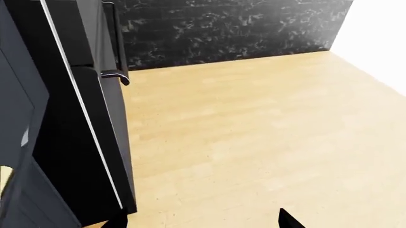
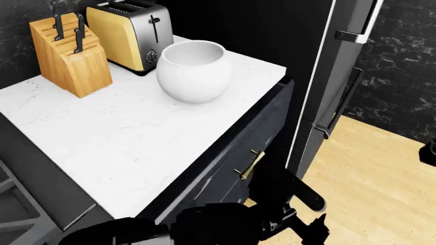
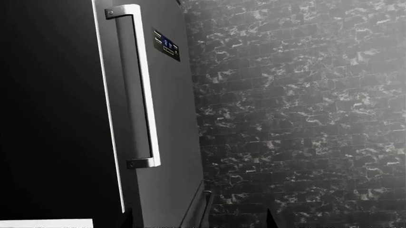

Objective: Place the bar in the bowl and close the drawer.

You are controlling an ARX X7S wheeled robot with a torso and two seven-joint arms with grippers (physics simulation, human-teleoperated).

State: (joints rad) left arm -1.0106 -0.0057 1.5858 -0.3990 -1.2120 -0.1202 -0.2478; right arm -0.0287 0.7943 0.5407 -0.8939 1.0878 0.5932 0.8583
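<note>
The white bowl [image 2: 193,69] stands on the marble counter [image 2: 122,138] beside the toaster, and what shows of its inside looks empty. The bar is out of view. Below the counter edge is the drawer [image 2: 267,133], with a dark front and a brass handle [image 2: 250,164]; its inside is hidden and I cannot tell how far out it stands. My left gripper [image 1: 203,223] is open over the wooden floor with nothing between its fingertips. My right gripper [image 3: 199,221] is open too, empty, facing the fridge and tiled wall. In the head view my left arm [image 2: 283,201] hangs low in front of the drawer.
A steel-and-yellow toaster [image 2: 129,31] and a wooden knife block [image 2: 68,53] stand at the back of the counter. A tall dark fridge [image 2: 340,76] with a steel handle [image 3: 140,85] stands right of the cabinet. Behind it runs a black marble-tile wall [image 3: 298,109]; light wood floor [image 1: 254,133] lies below.
</note>
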